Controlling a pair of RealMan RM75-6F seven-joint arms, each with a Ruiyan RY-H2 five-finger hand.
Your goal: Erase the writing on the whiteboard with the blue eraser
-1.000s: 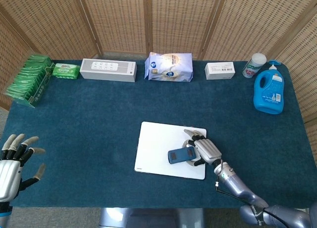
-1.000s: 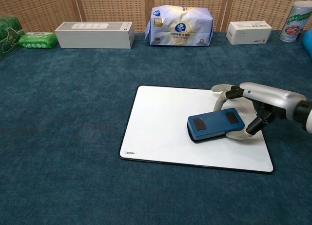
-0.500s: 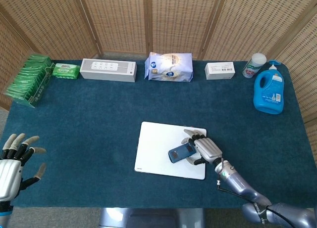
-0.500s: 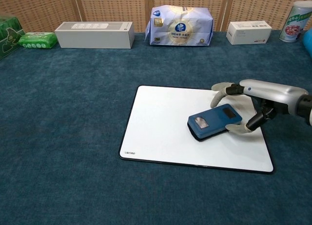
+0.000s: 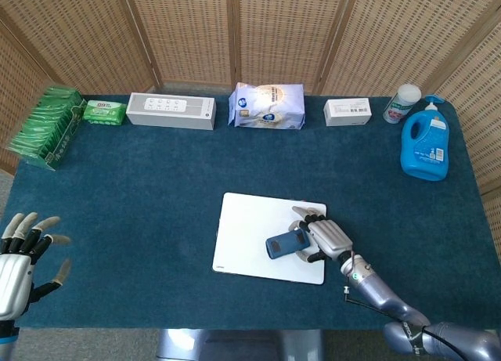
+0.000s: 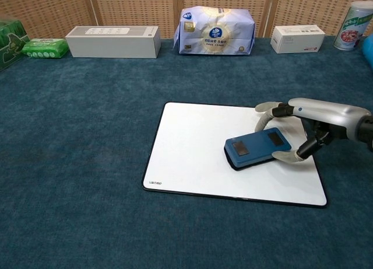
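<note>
Right hand point(image 6: 303, 132) grips the blue eraser point(image 6: 255, 148) by its right end, fingers curled around it, on the right half of the whiteboard point(image 6: 192, 158). A moment ago the eraser was tipped up a little; now it lies flat on the whiteboard again, slid slightly back. That looks like rubbing strokes. No writing shows on the whiteboard, so the job seems nearly done. Left hand point(image 5: 19, 255) hovers far left of the whiteboard, fingers spread, holding nothing.

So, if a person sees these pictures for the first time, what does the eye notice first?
First, the white whiteboard in the middle of the dark teal table, with the right hand gripping the blue eraser on its right part. Next, the blue detergent bottle at the far right edge.
</note>
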